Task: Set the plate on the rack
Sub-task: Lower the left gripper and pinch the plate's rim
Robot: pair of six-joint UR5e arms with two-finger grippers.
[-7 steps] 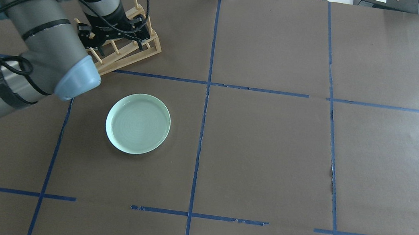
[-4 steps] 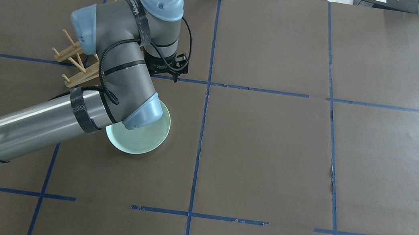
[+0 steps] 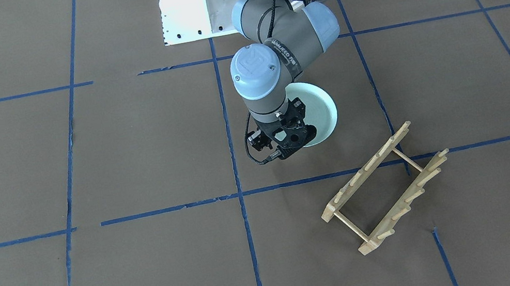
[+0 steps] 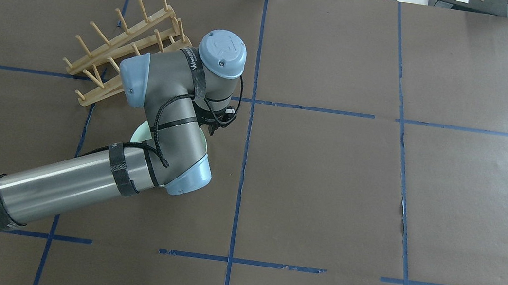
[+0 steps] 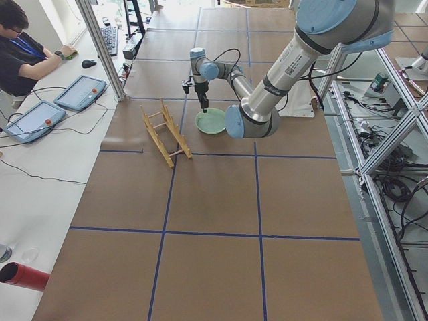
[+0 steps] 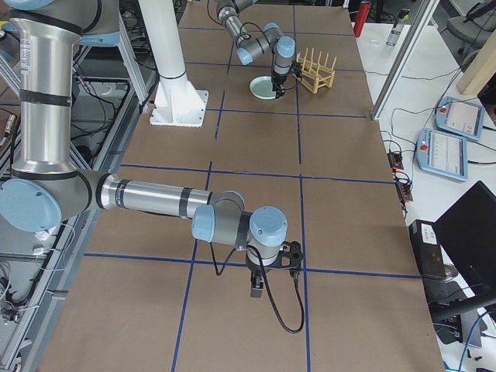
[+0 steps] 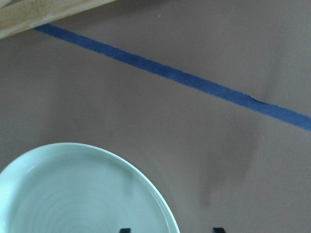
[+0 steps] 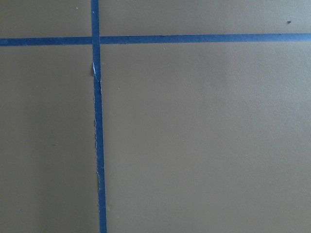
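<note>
The pale mint-green plate (image 3: 321, 109) lies flat on the brown table paper; my left arm covers most of it in the overhead view (image 4: 137, 135). My left gripper (image 3: 293, 145) hangs low over the plate's edge on the rack side, fingers pointing down. In the left wrist view the two fingertips (image 7: 125, 229) stand apart, open and empty, with the plate's (image 7: 73, 194) rim between them. The light wooden rack (image 3: 384, 188) stands empty, beside the plate, and shows fully in the overhead view (image 4: 119, 46). My right gripper (image 6: 258, 288) shows only in the exterior right view, empty, but I cannot tell whether it is open or closed.
Blue tape lines (image 4: 250, 112) cross the brown paper in a grid. The robot's white base plate (image 3: 200, 0) is at the near table edge. An operator (image 5: 27, 50) sits at a side desk with tablets, off the table.
My left arm has swung from over the rack across to the plate, and the gripper has come down at the plate's edge. The plate and rack lie as before.
</note>
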